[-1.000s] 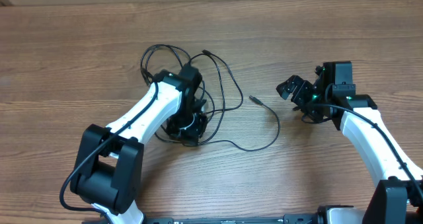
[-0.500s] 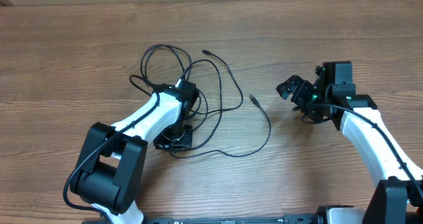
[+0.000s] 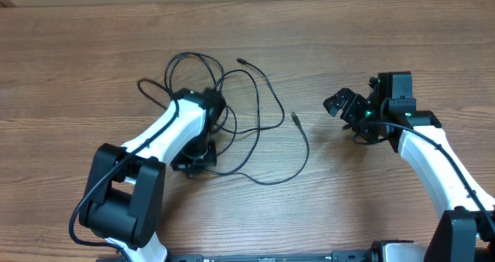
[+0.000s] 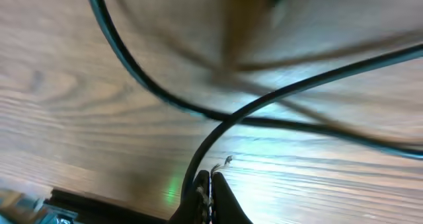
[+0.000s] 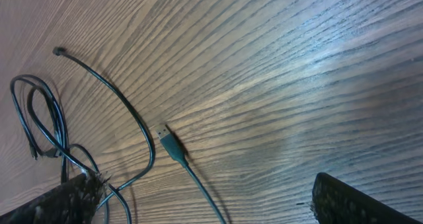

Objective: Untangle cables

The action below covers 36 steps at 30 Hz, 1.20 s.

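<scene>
Two grippers showed, and they stood quite differently. The left gripper (image 4: 210, 187) was pinched tight, its tips pressed together on one thin black cord of the cables (image 3: 232, 100). In the left wrist view that cord rose from between the tips and curved up to the right. There it crossed a second strand that swept down from the upper left, and the far strands were blurred. From overhead, this gripper sat low over the wooden table (image 3: 387, 30) at the near left edge of the tangle, partly hidden under the white left arm (image 3: 158, 134).

Outward from it, several loops lay bunched on the far side of the arm. One long strand ran from the gripper toward the right, bent back up and ended in a silver-tipped plug (image 3: 297, 117) lying free on the wood. A smaller end (image 3: 240, 61) lay at the far edge of the tangle.

The right gripper (image 3: 340, 103) was spread wide and held nothing, well apart from the cords on the right side. The plug lay between the tangle and this gripper. In the right wrist view the two fingers framed the bottom corners, with the plug flat on the wood beyond them.
</scene>
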### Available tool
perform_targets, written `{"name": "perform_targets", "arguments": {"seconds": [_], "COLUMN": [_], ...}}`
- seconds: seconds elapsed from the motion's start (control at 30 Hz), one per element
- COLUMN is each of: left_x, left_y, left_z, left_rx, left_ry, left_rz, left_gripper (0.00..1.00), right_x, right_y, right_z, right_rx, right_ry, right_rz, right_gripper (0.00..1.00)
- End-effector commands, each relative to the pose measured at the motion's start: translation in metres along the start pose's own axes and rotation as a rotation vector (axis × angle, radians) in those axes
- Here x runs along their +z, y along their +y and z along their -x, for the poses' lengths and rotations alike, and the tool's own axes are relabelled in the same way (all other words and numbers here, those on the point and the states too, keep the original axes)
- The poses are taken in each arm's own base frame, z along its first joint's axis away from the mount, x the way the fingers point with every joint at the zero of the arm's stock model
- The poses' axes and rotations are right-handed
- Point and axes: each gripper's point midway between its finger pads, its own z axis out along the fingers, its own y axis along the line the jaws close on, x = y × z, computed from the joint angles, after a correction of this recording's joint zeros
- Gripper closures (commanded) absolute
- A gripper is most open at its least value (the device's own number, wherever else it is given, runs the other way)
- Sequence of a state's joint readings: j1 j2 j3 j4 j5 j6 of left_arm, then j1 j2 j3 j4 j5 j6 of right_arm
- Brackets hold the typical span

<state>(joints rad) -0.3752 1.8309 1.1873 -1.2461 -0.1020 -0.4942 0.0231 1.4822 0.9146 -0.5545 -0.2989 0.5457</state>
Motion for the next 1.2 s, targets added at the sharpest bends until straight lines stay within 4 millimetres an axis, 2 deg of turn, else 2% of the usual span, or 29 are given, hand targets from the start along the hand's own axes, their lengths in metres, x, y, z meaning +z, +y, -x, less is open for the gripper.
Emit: {"name": "perform_targets", "arguments": {"seconds": [0.0,0.07,0.1,0.13,0.17,0.33,0.57,0.77,0.9,1.03,1.17], "left_x": [-0.031,-0.041,-0.046,-0.048,-0.05,-0.055,-0.055,-0.044,-0.034,-0.028,-0.032], "left_y": [-0.009,-0.014,-0.017,-0.02,-0.023,-0.033,-0.044,-0.046,-0.048,-0.055,-0.066], "left_z": [0.026,0.036,0.043,0.05,0.056,0.08,0.098,0.101,0.101,0.104,0.11], "left_rx": [-0.031,-0.036,-0.039,-0.043,-0.05,-0.151,-0.289,-0.45,-0.599,-0.604,-0.589], "left_ry": [-0.099,-0.139,-0.168,-0.196,-0.219,-0.308,-0.368,-0.359,-0.342,-0.357,-0.382], "left_rz": [-0.055,-0.077,-0.093,-0.108,-0.121,-0.187,-0.259,-0.298,-0.333,-0.36,-0.407], "left_gripper": [0.95,0.83,0.6,0.46,0.41,0.43,0.42,0.44,0.51,0.52,0.55], "right_x": [-0.003,-0.003,-0.003,-0.003,-0.003,-0.003,-0.003,-0.003,-0.003,-0.003,-0.003], "right_y": [0.006,0.006,0.006,0.006,0.006,0.006,0.006,0.006,0.006,0.006,0.006], "right_z": [0.007,0.007,0.007,0.007,0.007,0.007,0.007,0.007,0.007,0.007,0.007], "right_rx": [-0.016,-0.016,-0.016,-0.016,-0.016,-0.016,-0.016,-0.016,-0.016,-0.016,-0.016], "right_ry": [-0.023,-0.023,-0.023,-0.023,-0.023,-0.023,-0.023,-0.023,-0.023,-0.023,-0.023], "right_rz": [0.006,0.006,0.006,0.006,0.006,0.006,0.006,0.006,0.006,0.006,0.006], "right_gripper": [0.0,0.0,0.0,0.0,0.0,0.0,0.0,0.0,0.0,0.0,0.0]}}
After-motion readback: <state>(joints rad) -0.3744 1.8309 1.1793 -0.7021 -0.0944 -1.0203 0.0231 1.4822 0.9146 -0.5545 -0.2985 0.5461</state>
